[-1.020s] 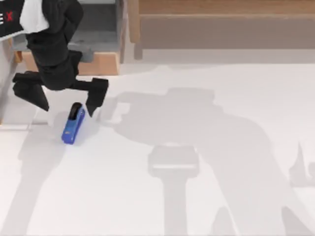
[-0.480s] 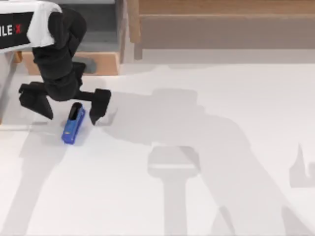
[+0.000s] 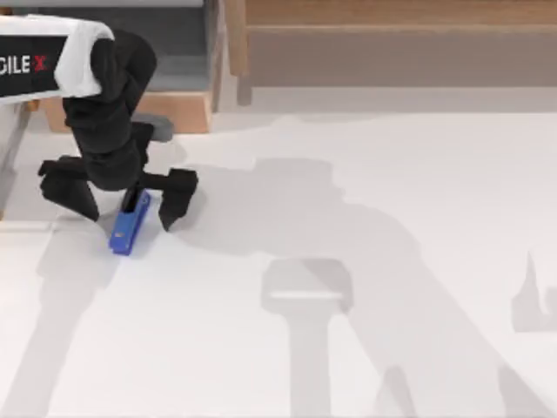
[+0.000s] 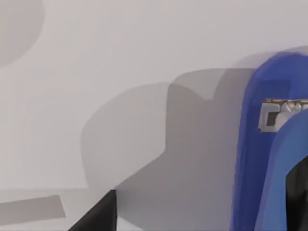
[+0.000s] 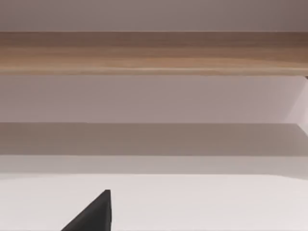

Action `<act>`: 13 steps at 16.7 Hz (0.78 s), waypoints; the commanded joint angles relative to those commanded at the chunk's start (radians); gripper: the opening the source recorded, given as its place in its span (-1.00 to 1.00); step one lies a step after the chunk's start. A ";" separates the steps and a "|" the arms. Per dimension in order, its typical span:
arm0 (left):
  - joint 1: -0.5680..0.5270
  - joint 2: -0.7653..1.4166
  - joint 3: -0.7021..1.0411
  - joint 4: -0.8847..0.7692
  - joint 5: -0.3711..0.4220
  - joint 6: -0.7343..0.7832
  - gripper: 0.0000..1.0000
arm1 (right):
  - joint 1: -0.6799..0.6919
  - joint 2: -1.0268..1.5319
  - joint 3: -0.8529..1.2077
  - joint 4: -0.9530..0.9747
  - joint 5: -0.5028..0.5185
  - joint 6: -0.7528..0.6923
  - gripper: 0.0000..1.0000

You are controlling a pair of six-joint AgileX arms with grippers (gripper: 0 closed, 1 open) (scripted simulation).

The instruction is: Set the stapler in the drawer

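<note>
The blue stapler (image 3: pixel 127 230) lies on the white table at the left, its black end pointing toward the drawer and partly hidden under my left arm. My left gripper (image 3: pixel 129 214) hangs open over that end, with one finger on each side of the stapler and not touching it. In the left wrist view the stapler (image 4: pixel 260 159) looms close beside one black finger (image 4: pixel 98 216). The drawer (image 3: pixel 178 111) stands open at the back left, with a tan front panel and a grey floor. My right arm is parked off to the right.
A long brown wooden shelf unit (image 3: pixel 392 43) runs along the back of the table, to the right of the drawer; the right wrist view faces its wooden rail (image 5: pixel 154 53). Arm shadows lie across the white tabletop (image 3: pixel 348 348).
My left gripper has come toward the near side and down, from just behind the stapler to straddling its black end. The stapler has not moved.
</note>
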 joint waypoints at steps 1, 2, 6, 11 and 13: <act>0.000 0.000 0.000 0.000 0.000 0.000 0.55 | 0.000 0.000 0.000 0.000 0.000 0.000 1.00; 0.000 0.000 0.000 0.000 0.000 0.000 0.40 | 0.000 0.000 0.000 0.000 0.000 0.000 1.00; 0.000 0.000 0.000 0.000 0.000 0.000 -0.21 | 0.000 0.000 0.000 0.000 0.000 0.000 1.00; 0.000 0.000 0.000 0.000 0.000 0.000 -0.96 | 0.000 0.000 0.000 0.000 0.000 0.000 1.00; 0.000 0.000 0.000 0.000 0.000 0.000 -1.00 | 0.000 0.000 0.000 0.000 0.000 0.000 1.00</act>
